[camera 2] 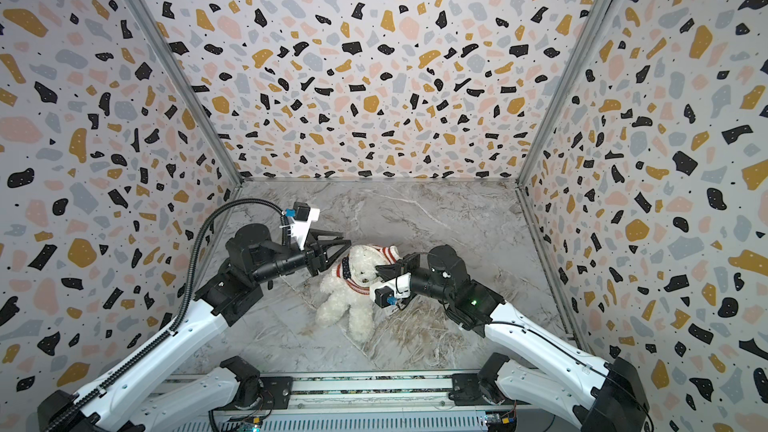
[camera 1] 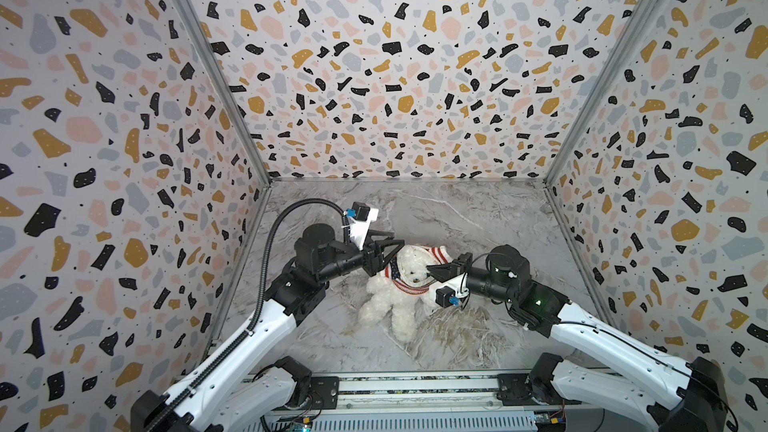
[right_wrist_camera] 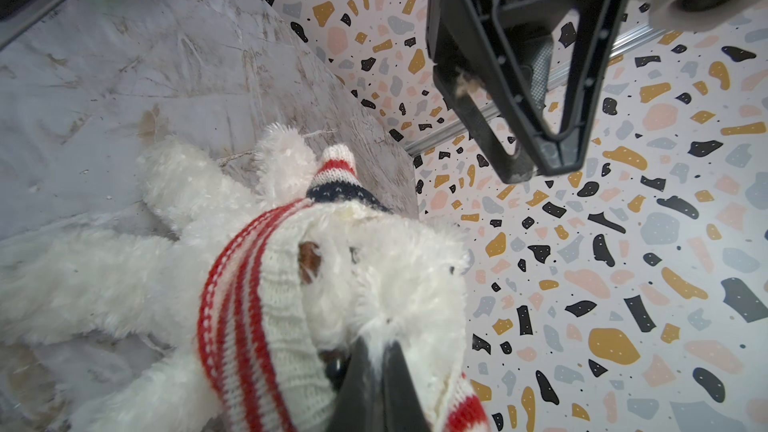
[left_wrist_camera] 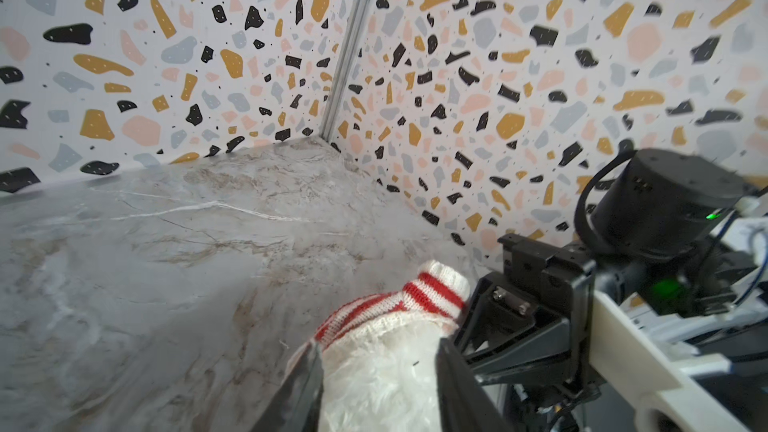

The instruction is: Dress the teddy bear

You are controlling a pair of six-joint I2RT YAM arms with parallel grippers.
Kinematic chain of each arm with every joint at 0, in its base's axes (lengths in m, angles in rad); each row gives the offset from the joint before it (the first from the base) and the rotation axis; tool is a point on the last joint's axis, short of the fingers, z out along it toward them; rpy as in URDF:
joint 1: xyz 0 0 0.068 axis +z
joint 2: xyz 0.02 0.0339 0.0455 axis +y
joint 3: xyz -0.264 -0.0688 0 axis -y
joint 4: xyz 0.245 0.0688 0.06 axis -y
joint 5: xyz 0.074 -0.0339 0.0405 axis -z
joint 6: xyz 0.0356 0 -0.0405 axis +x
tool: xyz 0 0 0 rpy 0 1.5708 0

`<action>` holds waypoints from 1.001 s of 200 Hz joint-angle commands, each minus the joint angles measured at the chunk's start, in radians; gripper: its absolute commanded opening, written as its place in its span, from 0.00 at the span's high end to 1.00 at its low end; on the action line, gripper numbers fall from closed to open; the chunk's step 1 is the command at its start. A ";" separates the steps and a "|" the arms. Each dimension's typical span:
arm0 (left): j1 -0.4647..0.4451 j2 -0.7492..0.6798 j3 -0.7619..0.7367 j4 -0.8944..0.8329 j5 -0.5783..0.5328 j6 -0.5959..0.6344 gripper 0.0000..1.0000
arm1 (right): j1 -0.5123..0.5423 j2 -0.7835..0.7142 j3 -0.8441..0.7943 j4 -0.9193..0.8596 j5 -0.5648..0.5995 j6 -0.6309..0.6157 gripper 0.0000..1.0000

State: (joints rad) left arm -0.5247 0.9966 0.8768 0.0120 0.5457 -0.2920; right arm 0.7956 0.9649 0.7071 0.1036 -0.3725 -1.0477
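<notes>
The teddy bear [camera 1: 390, 301] is upright, head up, legs down.

Your left claw [left_wrist_camera: 376, 353] stands at the teddy bear [left_wrist_camera: 374, 396]. Its two black fingers [left_wrist_camera: 301, 392] are parted, and white fur fills the gap between them. Just past the fingertips you see the red-and-white striped sweater [left_wrist_camera: 365, 317], its cuff [left_wrist_camera: 438, 288] just beside the right claw [left_wrist_camera: 469, 326], which reaches in from the side. Beyond them the marble tabletop [left_wrist_camera: 145, 263] runs to a corner where two speckled walls [left_wrist_camera: 498, 76] meet.
</notes>
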 commanded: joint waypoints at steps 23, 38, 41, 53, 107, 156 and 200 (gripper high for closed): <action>-0.031 0.078 0.160 -0.284 0.049 0.145 0.63 | -0.040 0.026 0.044 0.084 -0.104 -0.056 1.00; -0.057 0.097 0.211 -0.337 -0.012 0.167 0.58 | -0.056 0.033 0.040 0.100 -0.126 -0.057 1.00; -0.062 0.104 0.222 -0.349 -0.023 0.173 0.57 | -0.060 0.034 0.040 0.102 -0.133 -0.057 1.00; -0.078 0.134 0.259 -0.386 -0.047 0.184 0.53 | -0.073 0.038 0.038 0.118 -0.168 -0.052 1.00; -0.178 0.259 0.383 -0.557 -0.227 0.258 0.48 | -0.091 0.069 0.057 0.119 -0.222 -0.052 1.00; -0.213 0.295 0.399 -0.623 -0.273 0.292 0.40 | -0.093 0.084 0.055 0.128 -0.215 -0.047 1.00; -0.225 0.284 0.366 -0.637 -0.287 0.292 0.36 | -0.093 0.098 0.040 0.167 -0.217 -0.038 1.00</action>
State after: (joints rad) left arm -0.7380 1.2922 1.2442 -0.5823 0.2848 -0.0189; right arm 0.7067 1.0687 0.7101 0.1841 -0.5678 -1.0981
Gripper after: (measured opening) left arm 0.627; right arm 0.062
